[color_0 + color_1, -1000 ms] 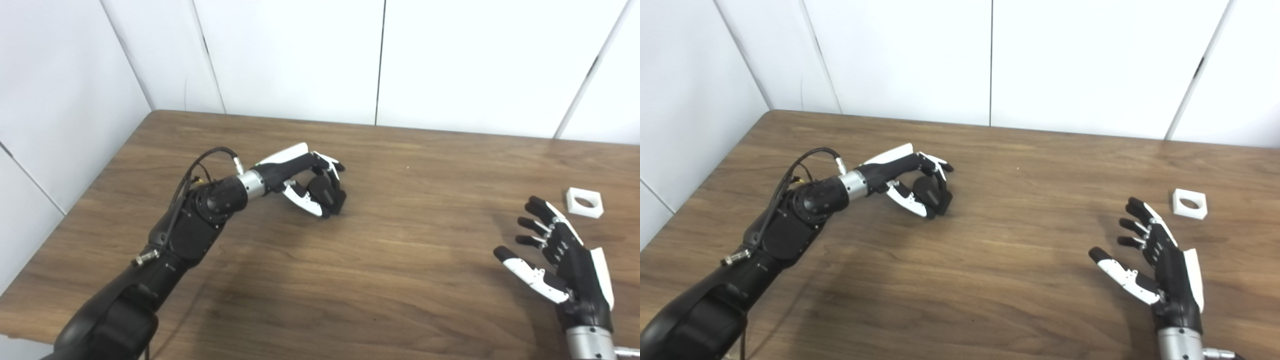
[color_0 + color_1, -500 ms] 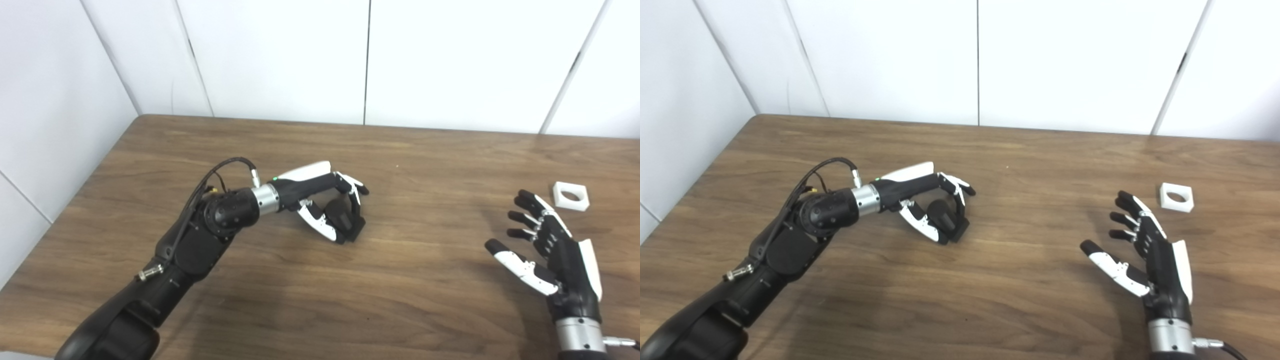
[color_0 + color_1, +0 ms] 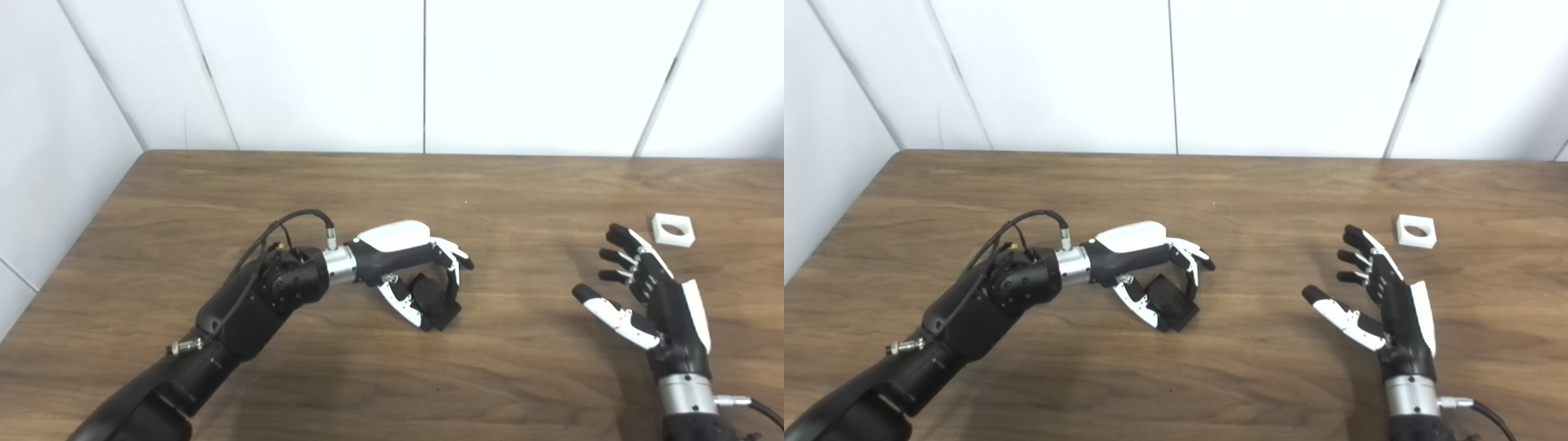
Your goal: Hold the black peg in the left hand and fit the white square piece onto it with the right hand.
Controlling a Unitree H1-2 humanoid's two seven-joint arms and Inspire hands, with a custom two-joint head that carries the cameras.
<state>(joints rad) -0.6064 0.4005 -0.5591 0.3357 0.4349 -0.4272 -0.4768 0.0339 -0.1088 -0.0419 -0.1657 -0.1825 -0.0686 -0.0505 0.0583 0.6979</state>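
The black peg (image 3: pixel 436 302), a dark block with a round stub, lies low over the wooden table (image 3: pixel 343 184) left of the middle. My left hand (image 3: pixel 411 264) curls over it, with fingers on its far side and the thumb on its near side, so it is shut on the peg. The white square piece (image 3: pixel 672 229), with a round hole, lies flat on the table at the right. My right hand (image 3: pixel 658 300) hovers just in front of it, a short gap apart. Its palm faces left and its fingers are spread, holding nothing.
White wall panels stand behind the table's back edge. The table's left edge runs diagonally past my left arm (image 3: pixel 245 318). A cable (image 3: pixel 288 223) loops above the left wrist. Bare wood lies between the two hands.
The camera has panned, shifting the whole picture. My left hand has carried the black peg rightward and nearer, toward the table's middle. The right hand stays open by the white piece.
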